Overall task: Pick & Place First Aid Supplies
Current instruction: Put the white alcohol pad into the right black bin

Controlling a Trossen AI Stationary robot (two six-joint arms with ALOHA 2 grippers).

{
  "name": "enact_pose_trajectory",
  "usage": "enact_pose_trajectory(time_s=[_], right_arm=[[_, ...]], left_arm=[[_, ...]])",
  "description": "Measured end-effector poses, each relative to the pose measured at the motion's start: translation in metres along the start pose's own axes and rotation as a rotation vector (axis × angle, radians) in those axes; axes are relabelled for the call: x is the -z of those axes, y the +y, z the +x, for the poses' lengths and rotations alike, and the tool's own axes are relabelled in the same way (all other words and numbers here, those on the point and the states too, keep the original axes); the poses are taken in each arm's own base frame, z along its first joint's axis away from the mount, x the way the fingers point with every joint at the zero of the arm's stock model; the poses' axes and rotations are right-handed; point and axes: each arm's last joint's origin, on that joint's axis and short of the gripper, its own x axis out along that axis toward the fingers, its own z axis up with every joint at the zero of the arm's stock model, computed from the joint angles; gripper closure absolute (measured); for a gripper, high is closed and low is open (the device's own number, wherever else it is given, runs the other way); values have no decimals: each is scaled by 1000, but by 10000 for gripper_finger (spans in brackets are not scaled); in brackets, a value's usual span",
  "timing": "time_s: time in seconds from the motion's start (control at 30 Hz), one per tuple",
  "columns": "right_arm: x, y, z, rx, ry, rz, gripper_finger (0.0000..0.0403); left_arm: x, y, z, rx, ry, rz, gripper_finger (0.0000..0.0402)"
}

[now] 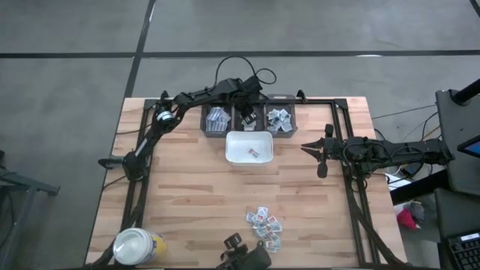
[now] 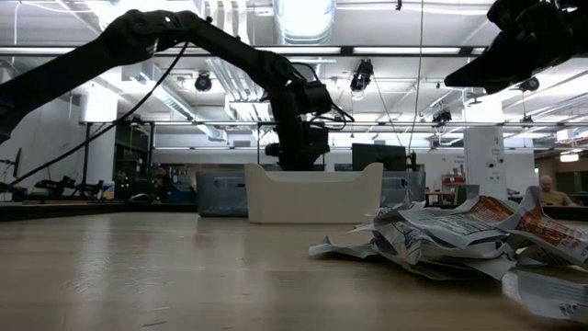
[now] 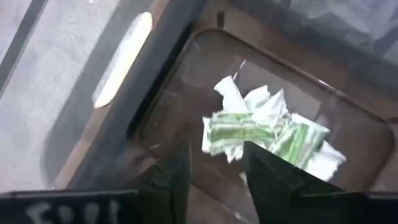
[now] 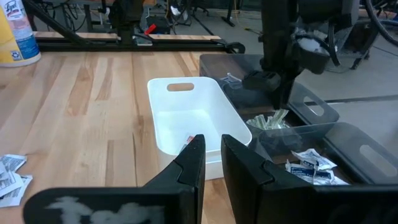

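Observation:
My left gripper (image 1: 246,112) (image 3: 216,146) hangs open over the middle compartment of a dark three-part bin (image 1: 248,99) at the table's far edge, pointing steeply down. Below its fingertips, green-printed packets (image 3: 261,132) lie on that compartment's floor, apart from the fingers. Grey-printed packets (image 1: 217,118) fill the left compartment and others (image 1: 281,118) the right one. More first aid supplies (image 1: 264,223) (image 2: 450,234) lie in a loose pile near the table's near edge. My right gripper (image 1: 307,147) (image 4: 212,142) waits at the right, held above the table, its fingers a narrow gap apart with nothing between them.
A white tray (image 1: 249,137) (image 4: 186,99) stands just nearer than the bin, one small red-printed packet (image 1: 253,154) on its floor. A white-lidded yellow jar (image 1: 135,244) sits at the near left corner. Bare wood lies between the tray and the pile.

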Motion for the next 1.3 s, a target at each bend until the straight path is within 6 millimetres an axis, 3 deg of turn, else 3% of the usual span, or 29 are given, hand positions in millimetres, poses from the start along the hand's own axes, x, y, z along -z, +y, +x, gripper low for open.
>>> enact_pose_trajectory(time_s=[0.2, 0.4, 0.63, 0.87, 1.07, 1.3], right_arm=[[0, 0, 0, 0, 0, -3, 351], [0, 0, 0, 0, -1, -2, 351], [0, 0, 0, -1, -1, 0, 351], [0, 0, 0, -2, -1, 0, 351], [0, 0, 0, -2, -1, 0, 351], [0, 0, 0, -2, -1, 0, 351]], left_arm=[[-5, -2, -50, 20, 7, -88, 244], [1, -30, -108, 168, 20, -177, 244], [19, -107, -163, 278, -32, -87, 244], [50, -197, -199, 348, -75, 76, 244], [82, -255, -219, 334, -120, 188, 244], [112, -298, -214, 364, -147, 215, 244]])
